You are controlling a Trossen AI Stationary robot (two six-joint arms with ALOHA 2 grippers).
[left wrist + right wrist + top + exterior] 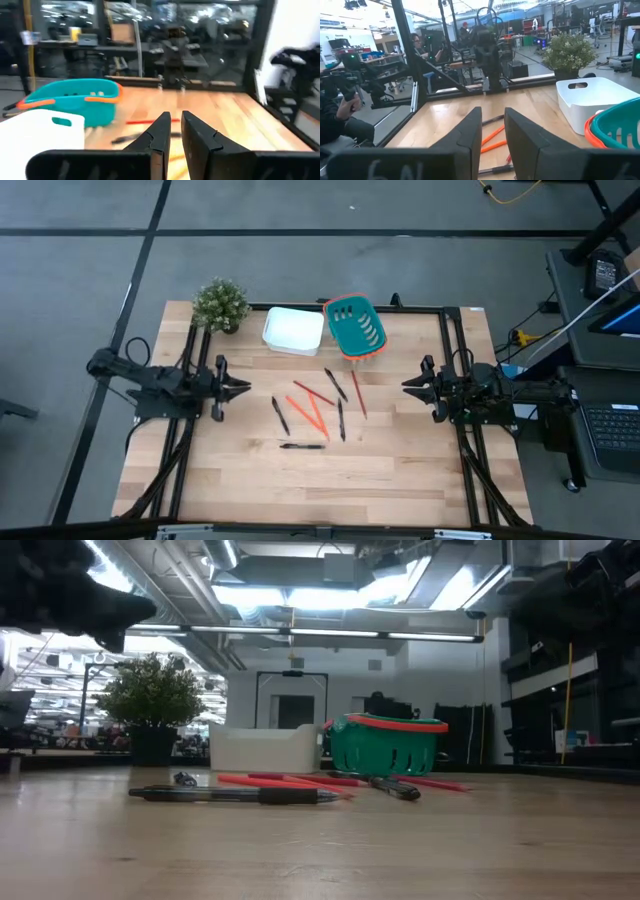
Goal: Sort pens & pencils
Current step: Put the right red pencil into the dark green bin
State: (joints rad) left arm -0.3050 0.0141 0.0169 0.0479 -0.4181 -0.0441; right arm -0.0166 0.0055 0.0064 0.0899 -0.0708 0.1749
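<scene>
Several black pens (280, 415) and orange-red pencils (312, 393) lie flat and scattered on the middle of the wooden table (230, 480). One pen (235, 795) lies nearest the front edge, with the pencils (290, 781) behind it. My left gripper (243, 388) hovers level at the left of the table, pointing toward the pile. Its fingers (159, 131) stand narrowly apart with nothing between them. My right gripper (406, 386) hovers level at the right, facing the pile. Its fingers (470, 132) are a little apart with nothing between them.
A white bin (293, 330) and a teal basket with an orange rim (355, 328) stand side by side at the table's far edge. A potted plant (220, 303) stands at the far left corner. Bare wood lies toward the near edge. A person (335, 112) shows beyond the table.
</scene>
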